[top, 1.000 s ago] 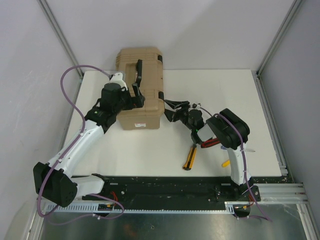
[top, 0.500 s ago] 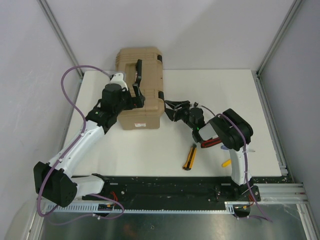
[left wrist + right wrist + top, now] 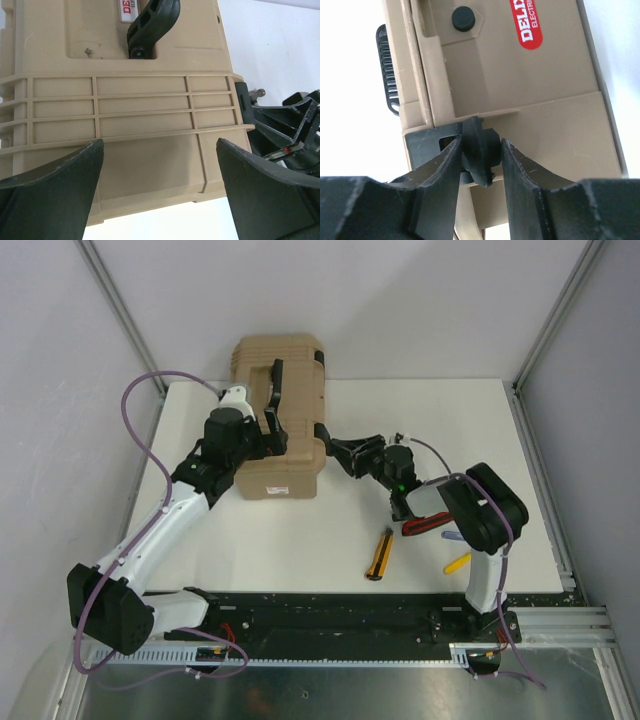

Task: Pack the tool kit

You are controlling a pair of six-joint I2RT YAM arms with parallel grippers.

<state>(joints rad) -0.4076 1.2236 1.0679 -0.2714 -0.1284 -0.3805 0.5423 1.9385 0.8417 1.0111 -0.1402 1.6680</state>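
Nearest, in the near right part of the desk (image 3: 420, 410), a yellow and black utility knife (image 3: 380, 553) lies with its length running roughly from the near edge toward the far edge. To its right lies a small yellow piece (image 3: 457, 563), too small to name. A red-handled tool (image 3: 425, 527) sits just behind these, partly hidden under the right arm.

Farther in, toward the middle of the desk, the right gripper (image 3: 480, 145) reaches sideways to the right face of the tool kit (image 3: 300, 360). In the right wrist view its two dark fingers (image 3: 445, 170) are drawn in on a black latch (image 3: 479, 136). One finger lies against each side of the latch, so the gripper has hold of it at a narrow opening. A red and white label (image 3: 530, 22) shows on the tan shell just beyond the latch.

The left gripper (image 3: 159, 150) hangs over the near part of the tool kit with its fingers spread fully wide. It holds nothing, and whether it touches the ribbed shell cannot be told. The black handle (image 3: 150, 22) shows beyond it in the left wrist view.

The tool kit stands closed at the far edge of the desk, left of the middle. Its far end juts past that edge.
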